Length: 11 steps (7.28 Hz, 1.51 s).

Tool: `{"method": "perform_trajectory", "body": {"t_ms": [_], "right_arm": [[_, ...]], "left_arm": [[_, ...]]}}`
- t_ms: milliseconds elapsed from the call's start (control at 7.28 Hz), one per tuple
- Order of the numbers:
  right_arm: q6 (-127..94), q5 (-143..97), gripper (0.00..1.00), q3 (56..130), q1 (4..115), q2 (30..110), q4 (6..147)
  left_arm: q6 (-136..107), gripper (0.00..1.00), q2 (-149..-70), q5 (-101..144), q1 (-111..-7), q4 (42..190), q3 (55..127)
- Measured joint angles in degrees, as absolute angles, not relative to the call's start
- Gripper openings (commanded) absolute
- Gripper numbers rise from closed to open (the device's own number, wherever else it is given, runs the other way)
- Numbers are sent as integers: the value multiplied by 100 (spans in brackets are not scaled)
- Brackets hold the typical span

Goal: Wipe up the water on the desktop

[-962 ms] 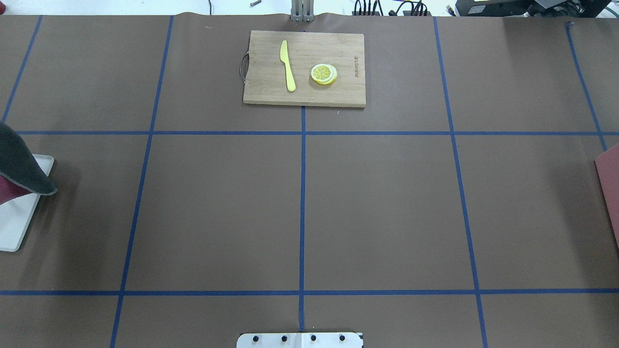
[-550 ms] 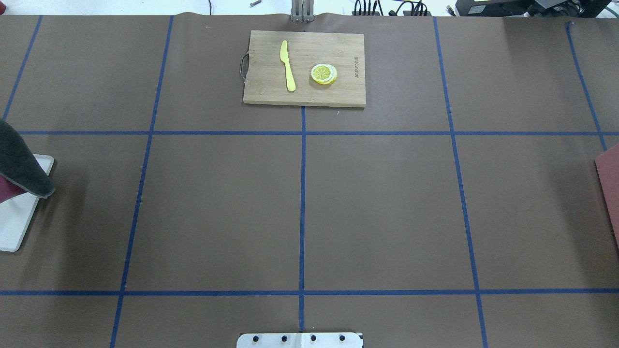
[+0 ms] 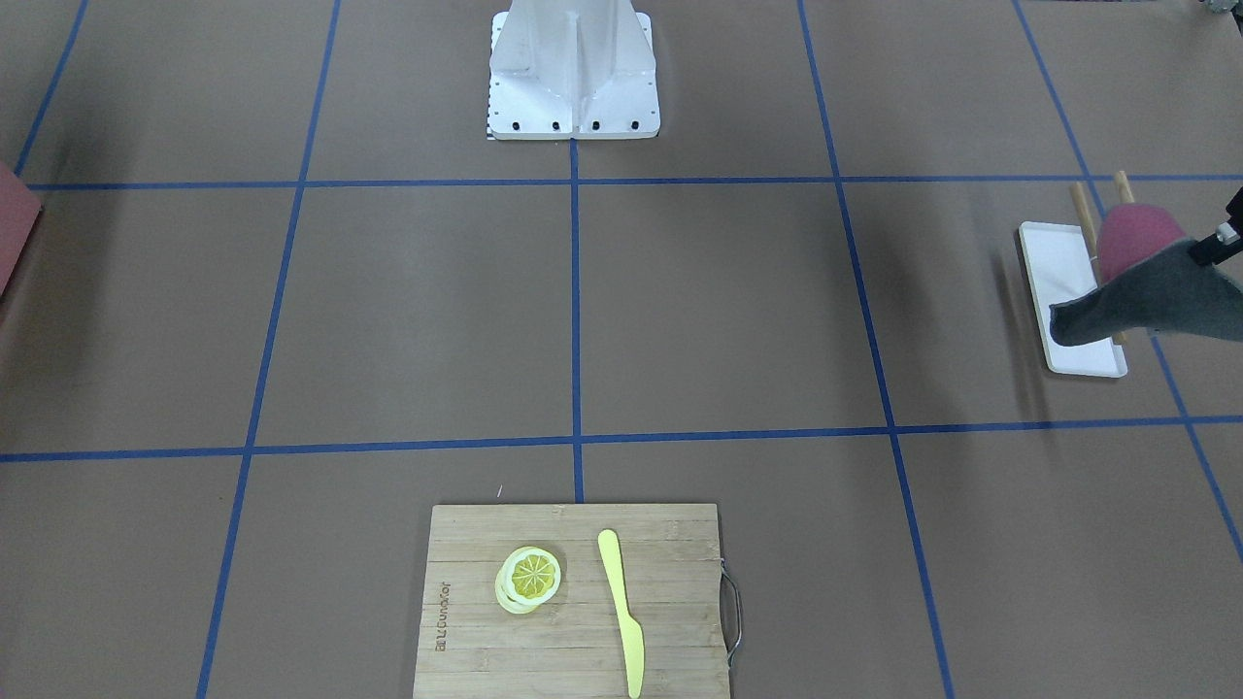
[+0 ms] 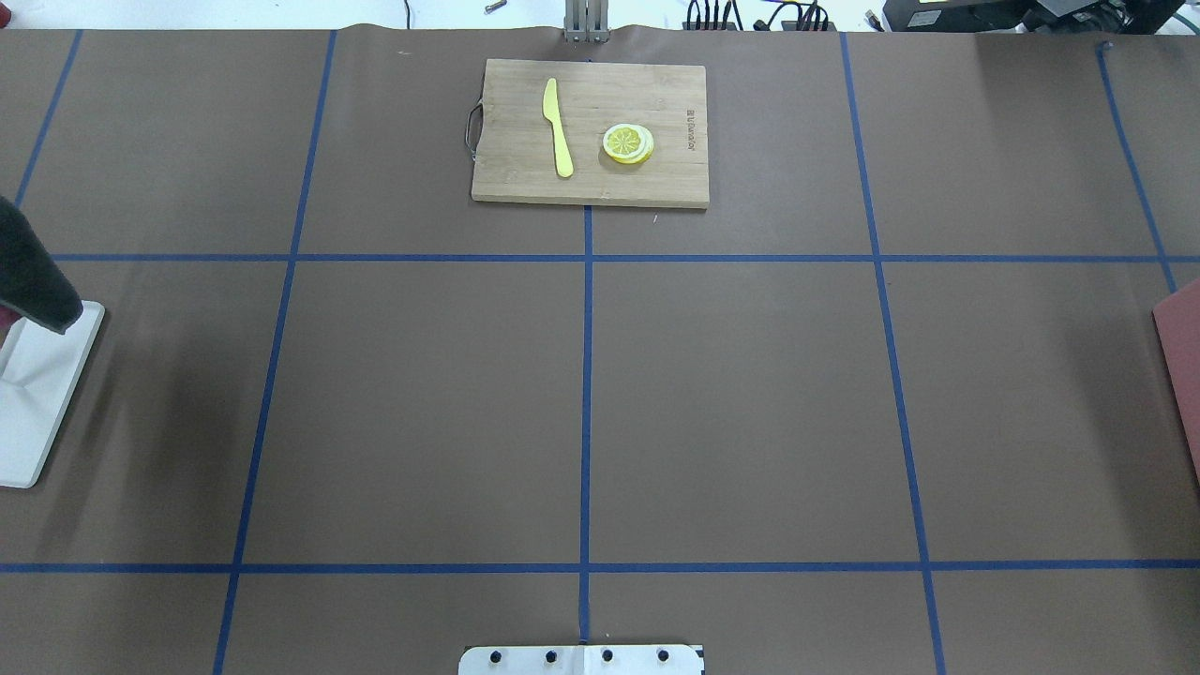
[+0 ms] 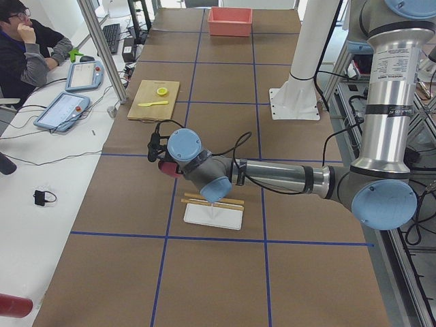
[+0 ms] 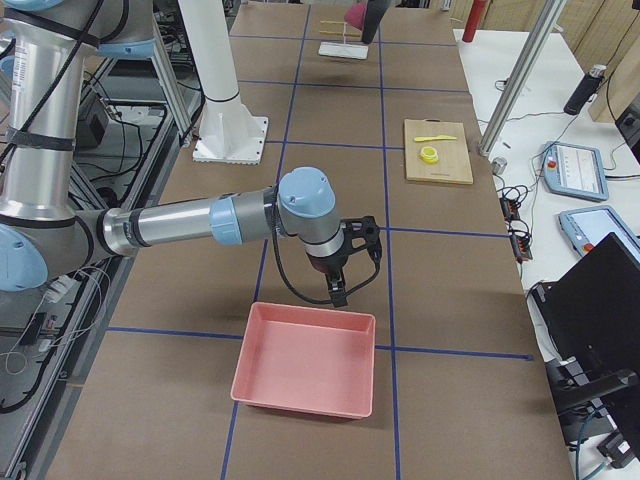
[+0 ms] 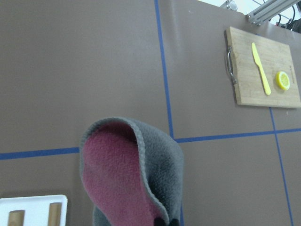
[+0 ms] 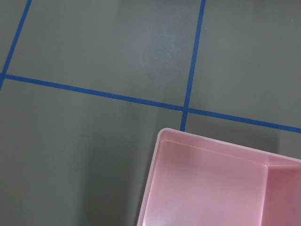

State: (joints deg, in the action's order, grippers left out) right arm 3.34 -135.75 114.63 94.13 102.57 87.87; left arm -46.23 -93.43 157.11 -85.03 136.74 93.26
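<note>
noted left gripper (image 3: pixel 1214 248) pinched shut on upper end of soft, limp grey-and-pink fleece cloth (image 3: pixel 1156 301), likely light and floppy, hanging over small white rectangular tray (image 3: pixel 1058 262) at left end of matte brown blue-taped desktop (image 4: pixel 750 403); right gripper (image 6: pixel 340 285) opening: wide open.

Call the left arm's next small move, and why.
Probably carry the cloth away from the white tray toward the open desktop, keeping it raised. It hangs gripped in the left pincer, lifted by the tray, and no puddle shows clearly enough to aim for.
</note>
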Motion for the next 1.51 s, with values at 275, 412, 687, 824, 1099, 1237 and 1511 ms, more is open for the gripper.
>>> {"method": "perform_trajectory", "body": {"t_ms": [275,412,687,824,1099,1237,1511], "right_arm": [[2,-13893,100,11600,9403,10215,8782],[-396,-14004,100,11774,9349,10187,8776],[-1450,-14073,100,12166,9006,9956,8770],[-2037,-14070,100,12252,8761,9733,8706],[-3650,-13704,100,12299,7941,9233,8126],[-4601,-13196,100,12302,7338,8919,7842],[-6066,-11956,100,12304,6052,8258,7657]], "left_arm": [[-5412,0,-9797,15397,-8225,13676,9484],[-5853,0,-10028,15158,-7957,13676,9568],[-6690,0,-10465,14591,-7353,13676,9669],[-7099,0,-10666,14379,-7141,13676,9682],[-7769,0,-10976,14049,-6795,13676,9738],[-7982,0,-11071,13940,-6663,13674,9774],[-8520,0,-11362,13727,-6379,13658,9788]]}}
